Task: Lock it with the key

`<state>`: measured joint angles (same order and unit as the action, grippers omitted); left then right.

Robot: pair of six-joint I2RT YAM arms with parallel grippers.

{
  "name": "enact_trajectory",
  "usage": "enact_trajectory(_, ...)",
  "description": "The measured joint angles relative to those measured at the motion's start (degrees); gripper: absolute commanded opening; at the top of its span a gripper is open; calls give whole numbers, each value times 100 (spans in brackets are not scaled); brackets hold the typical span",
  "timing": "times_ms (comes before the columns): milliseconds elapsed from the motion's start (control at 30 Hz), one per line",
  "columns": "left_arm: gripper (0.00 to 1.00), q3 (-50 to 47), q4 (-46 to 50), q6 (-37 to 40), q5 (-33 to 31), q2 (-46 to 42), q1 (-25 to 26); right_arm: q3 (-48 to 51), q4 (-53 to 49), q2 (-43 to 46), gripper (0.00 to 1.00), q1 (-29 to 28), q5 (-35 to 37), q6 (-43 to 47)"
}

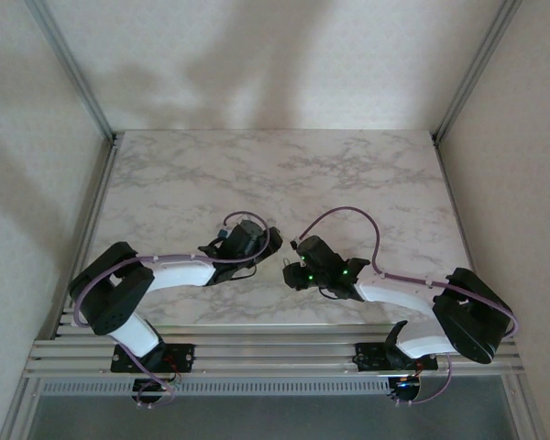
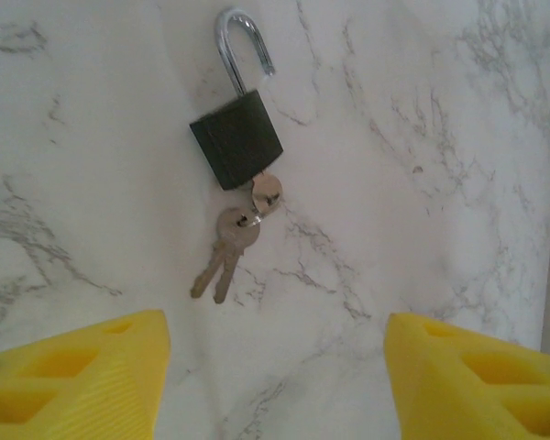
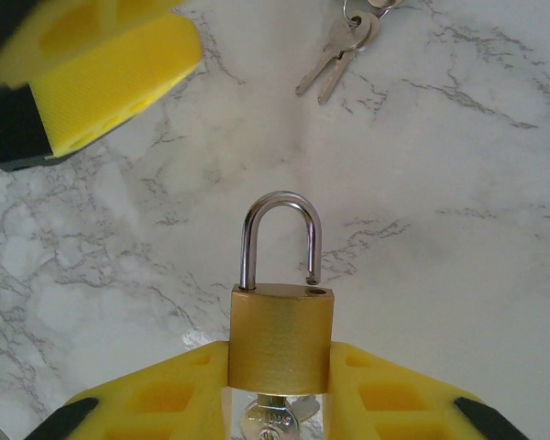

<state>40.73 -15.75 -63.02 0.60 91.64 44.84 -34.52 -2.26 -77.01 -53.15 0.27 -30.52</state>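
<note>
Task not complete. The right gripper [image 3: 280, 359] is pinching the brass lock [image 3: 280, 339] by the body, one yellow finger on each flank, low over the table [image 3: 458, 202]. The shackle [image 3: 280, 209] points away from the wrist and is not latched: its left leg sits in the body, while its right leg stops just above its hole. A key [image 3: 269, 420] shows at the base of the lock between the fingers and appears seated in the keyway, though how deep it sits cannot be told. The left gripper [image 2: 275, 367] is spread wide and holds nothing. It faces a dark lock [image 2: 236, 139] lying flat on the table, apart from both its fingers. The second shackle [image 2: 236, 41] is likewise open, a second key [image 2: 267, 192] is at its base, and the spare keys [image 2: 223, 258] trail from the ring toward the gripper. Judged done: brass lock secured in the grip, key apparently in place. Judged outstanding: the shackle pressed home and the key turned. No lock is shut yet.
</note>
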Motion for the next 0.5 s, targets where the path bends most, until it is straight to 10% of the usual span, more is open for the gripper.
enact_trajectory(500,41,74,-227,-138,122,328,297,22,105,13,27,-4,-15,33)
